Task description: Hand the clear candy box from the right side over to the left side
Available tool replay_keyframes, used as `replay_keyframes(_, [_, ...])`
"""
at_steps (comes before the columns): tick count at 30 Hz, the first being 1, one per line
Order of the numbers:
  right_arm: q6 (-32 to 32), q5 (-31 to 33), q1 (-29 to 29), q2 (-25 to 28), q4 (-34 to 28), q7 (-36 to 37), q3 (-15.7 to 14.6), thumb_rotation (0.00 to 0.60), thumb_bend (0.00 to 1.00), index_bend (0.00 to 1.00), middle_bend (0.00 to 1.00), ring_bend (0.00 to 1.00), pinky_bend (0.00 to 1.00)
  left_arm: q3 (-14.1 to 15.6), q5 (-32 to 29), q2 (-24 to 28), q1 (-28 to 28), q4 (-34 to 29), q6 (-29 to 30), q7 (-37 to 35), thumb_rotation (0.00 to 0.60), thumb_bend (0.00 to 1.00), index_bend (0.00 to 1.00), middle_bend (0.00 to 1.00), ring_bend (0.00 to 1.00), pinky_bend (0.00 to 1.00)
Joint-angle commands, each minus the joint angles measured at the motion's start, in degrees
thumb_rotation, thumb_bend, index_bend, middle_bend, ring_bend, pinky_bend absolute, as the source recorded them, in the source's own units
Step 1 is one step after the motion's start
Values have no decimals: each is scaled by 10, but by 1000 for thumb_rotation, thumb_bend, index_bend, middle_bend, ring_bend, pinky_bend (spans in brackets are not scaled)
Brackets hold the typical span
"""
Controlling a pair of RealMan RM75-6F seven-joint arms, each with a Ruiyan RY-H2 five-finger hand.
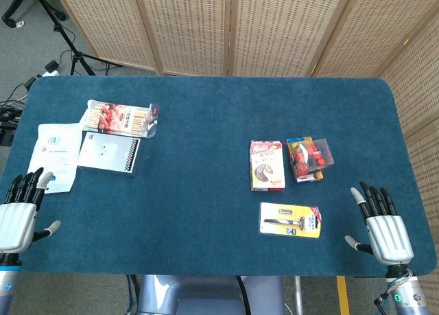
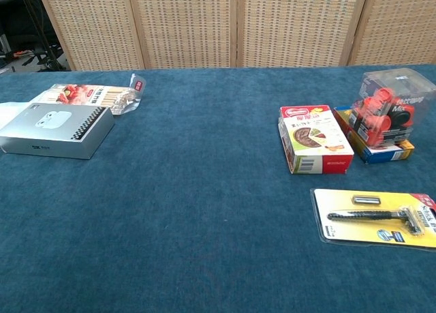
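Observation:
The clear candy box (image 1: pixel 314 154) with red candies inside sits on the right part of the blue table, atop a flat yellow and blue pack (image 2: pixel 381 149). In the chest view the clear candy box (image 2: pixel 392 106) shows at the far right. My right hand (image 1: pixel 384 227) hovers near the table's front right corner, fingers spread, holding nothing, well short of the box. At the front left edge my left hand (image 1: pixel 18 214) also hovers with fingers apart and nothing in it. Neither hand shows in the chest view.
A red snack box (image 1: pixel 267 165) lies just left of the candy box, and a carded razor (image 1: pixel 290 219) lies in front of it. On the left are a silver box (image 1: pixel 108 153), a snack packet (image 1: pixel 121 117) and a white paper (image 1: pixel 56 154).

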Motion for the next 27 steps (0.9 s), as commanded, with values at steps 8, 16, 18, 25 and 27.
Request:
replay_keyframes(8, [8,-6,-1,-5,7,5,1,600,0,0,0,0,0,3,5,1,-1,-3,-3,2,600,123,0,0,0,0])
replay_keyframes(16, [-8,-3,15,-6,-5,0,13,600,0,0,0,0,0,5,9,2,0,-4,-3,-8,600,123,0,0,0,0])
replay_keyframes(18, [-17,2,24,2,-18,-6,21,600,0,0,0,0,0,5,9,2,-1,-3,-3,-9,600,123,0,0,0,0])
replay_keyframes(25, [-82,53,80,48,-92,-42,76,600,0,0,0,0,0,2,1,-2,-4,3,-12,-13,600,123,0,0,0,0])
replay_keyframes(27, [-121,95,107,66,-119,-58,100,600,0,0,0,0,0,1,-5,-3,-7,7,-19,-15,600,124,0,0,0,0])
